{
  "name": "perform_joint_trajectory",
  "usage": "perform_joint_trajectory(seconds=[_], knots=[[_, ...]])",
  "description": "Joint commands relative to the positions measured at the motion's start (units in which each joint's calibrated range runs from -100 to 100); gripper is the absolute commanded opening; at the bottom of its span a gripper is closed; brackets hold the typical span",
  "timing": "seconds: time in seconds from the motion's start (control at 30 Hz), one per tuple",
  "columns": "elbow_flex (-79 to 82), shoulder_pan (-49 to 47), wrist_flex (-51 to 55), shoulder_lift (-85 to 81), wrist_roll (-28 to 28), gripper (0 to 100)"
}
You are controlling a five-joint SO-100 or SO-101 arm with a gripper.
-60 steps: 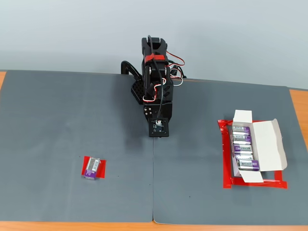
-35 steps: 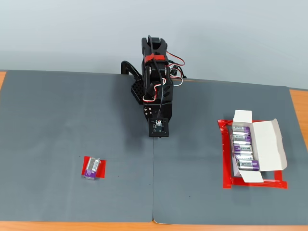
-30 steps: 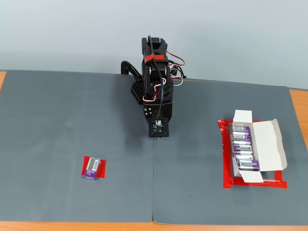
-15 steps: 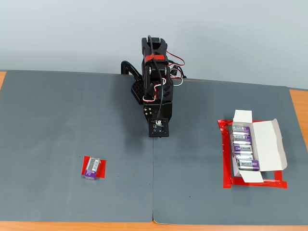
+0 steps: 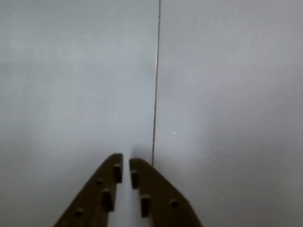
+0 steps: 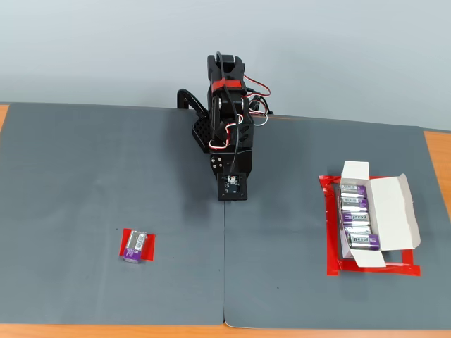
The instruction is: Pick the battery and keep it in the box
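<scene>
A purple and silver battery (image 6: 134, 246) lies on a small red tape patch at the lower left of the grey mat in the fixed view. At the right, the white box (image 6: 391, 218) stands open inside a red tape outline, with several like cells in a row inside it. The black arm (image 6: 227, 134) is folded at the back middle, far from both. In the wrist view my gripper (image 5: 125, 165) is shut with nothing in it, its dark fingertips nearly touching above bare mat beside a seam. Neither battery nor box shows in the wrist view.
Two grey mats (image 6: 91, 183) meet at a seam (image 6: 225, 267) running toward the front edge. The orange tabletop (image 6: 440, 151) shows at the right edge and front. Red and white wires (image 6: 257, 105) hang by the arm's base.
</scene>
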Motion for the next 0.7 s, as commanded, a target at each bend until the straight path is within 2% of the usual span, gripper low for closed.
perform_joint_trajectory(seconds=[0.0, 0.67], knots=[[-3.2, 0.2, -0.5, 0.0, 0.1, 2], [-4.0, 0.1, -0.7, 2.0, 0.0, 2]])
